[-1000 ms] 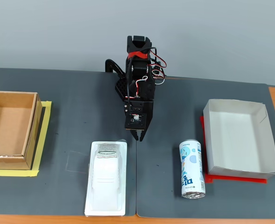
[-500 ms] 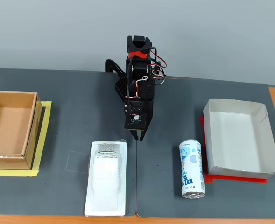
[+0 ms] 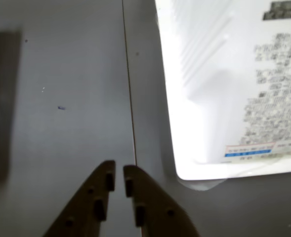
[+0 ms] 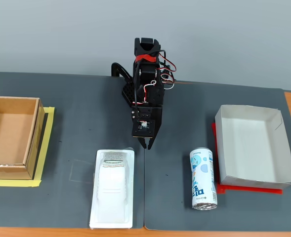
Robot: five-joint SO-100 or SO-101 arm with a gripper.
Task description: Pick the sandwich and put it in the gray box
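While the black arm's two-finger gripper [image 4: 145,146] is seen in the fixed view pointing down at the dark gray mat [image 4: 76,118], its fingers are brought almost together with only a thin gap between the tips, and nothing is held. In the wrist view the gripper [image 3: 118,174] is cut off at the bottom edge, and a seam in the mat runs just beside its tips. The sandwich, a flat white rectangular plastic-wrapped packet [image 4: 112,187], is laid on the mat just below and to the left of the gripper in the fixed view, apart from it. In the wrist view only one end of the packet [image 3: 219,98] is shown; its printed label is blurred and cannot be read. The gray box, a shallow light-gray paperboard tray [image 4: 278,143] on a red base plate, is set well to the right. A blue-and-white drink can [image 4: 203,178] is laid on its side between packet and tray. A brown cardboard box [image 4: 34,136] on yellow tape is partly cut off at the left edge.
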